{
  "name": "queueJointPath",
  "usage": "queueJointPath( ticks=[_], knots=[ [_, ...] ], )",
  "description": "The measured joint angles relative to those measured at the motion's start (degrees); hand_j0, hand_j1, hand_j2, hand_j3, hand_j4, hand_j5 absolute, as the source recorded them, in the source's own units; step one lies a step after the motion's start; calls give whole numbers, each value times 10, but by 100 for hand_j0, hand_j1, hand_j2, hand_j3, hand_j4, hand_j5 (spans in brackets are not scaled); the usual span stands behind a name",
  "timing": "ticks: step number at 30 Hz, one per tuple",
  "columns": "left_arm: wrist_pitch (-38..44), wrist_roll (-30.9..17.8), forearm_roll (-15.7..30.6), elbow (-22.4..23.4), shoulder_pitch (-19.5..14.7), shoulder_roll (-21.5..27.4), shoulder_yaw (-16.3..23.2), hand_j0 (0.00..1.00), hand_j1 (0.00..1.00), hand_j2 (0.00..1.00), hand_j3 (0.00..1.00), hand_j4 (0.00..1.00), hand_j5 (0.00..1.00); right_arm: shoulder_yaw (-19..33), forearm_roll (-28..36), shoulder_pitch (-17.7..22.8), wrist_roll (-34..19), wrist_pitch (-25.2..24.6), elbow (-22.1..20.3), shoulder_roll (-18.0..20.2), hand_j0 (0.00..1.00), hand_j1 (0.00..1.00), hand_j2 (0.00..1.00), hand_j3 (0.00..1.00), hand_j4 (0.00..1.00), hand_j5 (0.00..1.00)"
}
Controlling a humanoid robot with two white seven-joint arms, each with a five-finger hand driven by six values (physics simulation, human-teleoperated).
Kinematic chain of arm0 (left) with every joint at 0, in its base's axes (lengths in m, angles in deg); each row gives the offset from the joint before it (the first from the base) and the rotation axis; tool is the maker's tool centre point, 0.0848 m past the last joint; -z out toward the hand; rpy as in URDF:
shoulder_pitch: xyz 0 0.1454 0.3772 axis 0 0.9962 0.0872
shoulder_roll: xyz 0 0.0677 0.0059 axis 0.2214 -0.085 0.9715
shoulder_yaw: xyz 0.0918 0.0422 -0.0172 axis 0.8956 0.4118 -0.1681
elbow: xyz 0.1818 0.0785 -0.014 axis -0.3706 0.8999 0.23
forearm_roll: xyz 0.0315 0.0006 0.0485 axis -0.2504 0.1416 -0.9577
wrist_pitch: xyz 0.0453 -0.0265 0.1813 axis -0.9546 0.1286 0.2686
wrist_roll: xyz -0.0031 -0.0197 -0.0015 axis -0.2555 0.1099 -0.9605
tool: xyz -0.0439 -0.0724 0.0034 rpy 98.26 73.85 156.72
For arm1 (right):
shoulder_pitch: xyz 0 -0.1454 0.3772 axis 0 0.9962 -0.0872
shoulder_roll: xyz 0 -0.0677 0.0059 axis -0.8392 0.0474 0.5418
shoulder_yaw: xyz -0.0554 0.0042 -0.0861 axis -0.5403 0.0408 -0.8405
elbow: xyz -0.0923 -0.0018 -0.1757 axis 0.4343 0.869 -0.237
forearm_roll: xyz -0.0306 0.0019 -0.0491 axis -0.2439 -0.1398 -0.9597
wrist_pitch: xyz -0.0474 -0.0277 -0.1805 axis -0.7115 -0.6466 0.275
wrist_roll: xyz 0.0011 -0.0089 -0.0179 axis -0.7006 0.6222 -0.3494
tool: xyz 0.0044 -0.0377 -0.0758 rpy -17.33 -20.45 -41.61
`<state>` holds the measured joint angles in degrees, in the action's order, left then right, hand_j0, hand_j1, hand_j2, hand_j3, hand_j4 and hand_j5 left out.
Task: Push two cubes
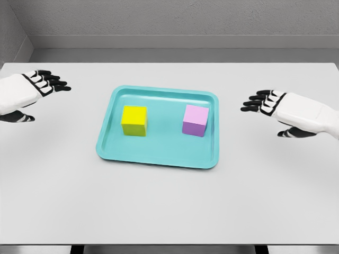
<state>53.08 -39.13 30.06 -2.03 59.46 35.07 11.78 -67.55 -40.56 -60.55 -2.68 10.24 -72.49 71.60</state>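
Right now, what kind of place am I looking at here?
Most likely a simulated tabletop test bench, not a real room. A plain white table stands against bare grey walls, holding only a teal tray with a yellow cube and a purple cube, and everything has a flat rendered look.

The left robot hand (pixel 33 91) reaches in from the picture's left edge on a white forearm, its black fingers (pixel 53 82) stretched out straight and a little apart, pointing toward the middle, with the thumb hanging lower and held apart from them; it grips nothing. The right robot hand (pixel 280 110) comes in from the right edge in a mirrored pose, white back of the hand facing up, dark fingers (pixel 255 101) extended and loosely spread toward the middle, thumb set lower, likewise holding nothing. Both are well apart from each other, at roughly similar height in the view.
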Motion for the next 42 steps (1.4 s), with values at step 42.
queueJointPath(
  ticks=[42],
  knots=[
    [0,-86,-96,52,-105,-127,122,67,67,67,67,67,67,30,-104,-58,-157,1,143,-219,72,72,72,72,72,72]
  ],
)
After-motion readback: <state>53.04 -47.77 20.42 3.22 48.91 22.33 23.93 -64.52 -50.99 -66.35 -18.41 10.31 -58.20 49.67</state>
